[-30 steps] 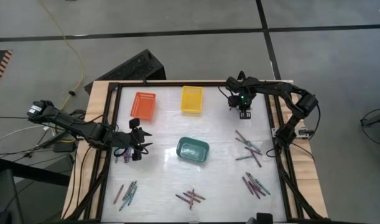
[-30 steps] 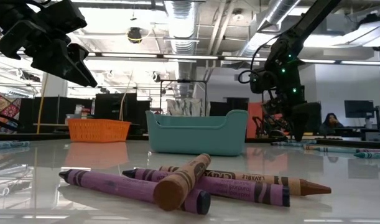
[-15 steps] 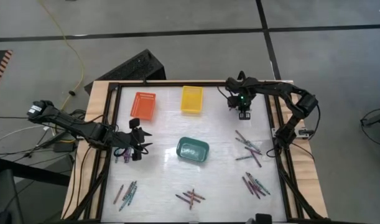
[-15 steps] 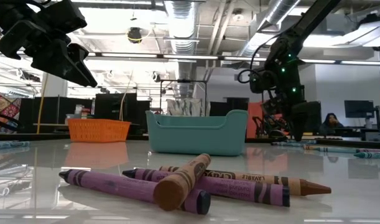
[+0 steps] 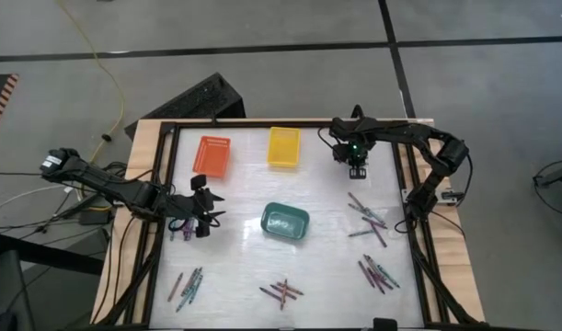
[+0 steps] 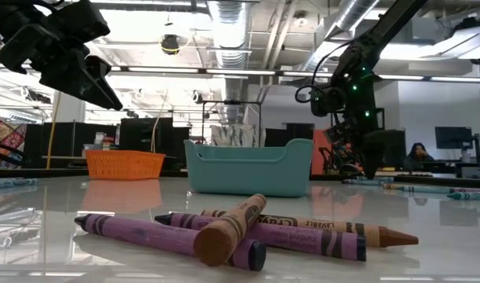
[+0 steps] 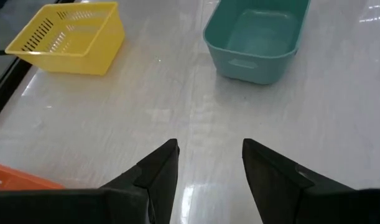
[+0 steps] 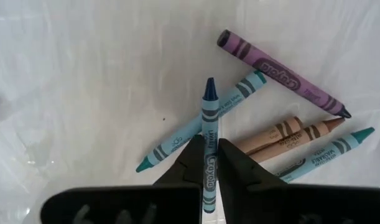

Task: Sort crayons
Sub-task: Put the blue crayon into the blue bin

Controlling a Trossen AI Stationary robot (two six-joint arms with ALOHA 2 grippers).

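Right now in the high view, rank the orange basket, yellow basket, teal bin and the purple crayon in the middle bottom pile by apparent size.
1. Teal bin
2. Orange basket and yellow basket: too alike to separate, and only slightly smaller than the bin.
3. Purple crayon, far smaller.

Baskets: we see an orange one [image 5: 212, 154], a yellow one [image 5: 283, 146] and a teal one [image 5: 285, 222].
Held crayon [image 8: 209, 154]: we read it as blue, dark at the tip, black bands on its wrapper.
Loose crayons: we count purple [image 8: 281, 73], teal [image 8: 201, 122] and brown [image 8: 288, 135], all with black-banded wrappers.
Table [image 5: 326, 188]: glossy white to us, framed in pale wood.
Arms: we see them black, with a green light on the right one.
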